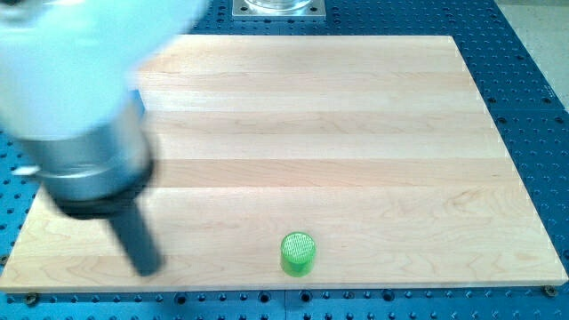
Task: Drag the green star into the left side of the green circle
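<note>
The green star was nowhere to be seen — possibly hidden behind the blurred arm at the view's left. The green circle [298, 253] sat close to the board [356, 116]'s bottom edge, little room below, open wood to its left. My tip [148, 268] — a bare rod gripping nothing — stood well left of it, apart.

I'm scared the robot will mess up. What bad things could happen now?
One risk: no green star shows anywhere in the view. It may be hidden behind the blurry arm, so my tip might push blindly or miss it.

Another: the green circle sits close to the wooden board's bottom edge, to the right of my tip. A hard shove could probably knock it off the board.
</note>
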Controlling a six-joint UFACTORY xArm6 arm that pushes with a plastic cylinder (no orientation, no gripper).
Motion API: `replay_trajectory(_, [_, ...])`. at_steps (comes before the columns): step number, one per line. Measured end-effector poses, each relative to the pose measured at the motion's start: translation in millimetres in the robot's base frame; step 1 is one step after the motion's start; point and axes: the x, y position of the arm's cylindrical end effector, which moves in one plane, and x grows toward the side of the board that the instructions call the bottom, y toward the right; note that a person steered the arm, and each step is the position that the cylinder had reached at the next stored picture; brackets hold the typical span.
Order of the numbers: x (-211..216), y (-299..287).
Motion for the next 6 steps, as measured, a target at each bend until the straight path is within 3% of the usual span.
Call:
replay_trajectory(1, [-62.8, -85.2])
replay_trajectory(2, [-137.5, -89.5])
replay_trajectory(3, [-127.7, -16.1])
replay_trajectory(4, [-71.3, 35.4])
replay_trajectory(5, [-71.1, 23.1])
replay_trajectory(6, [-40.0, 62.8])
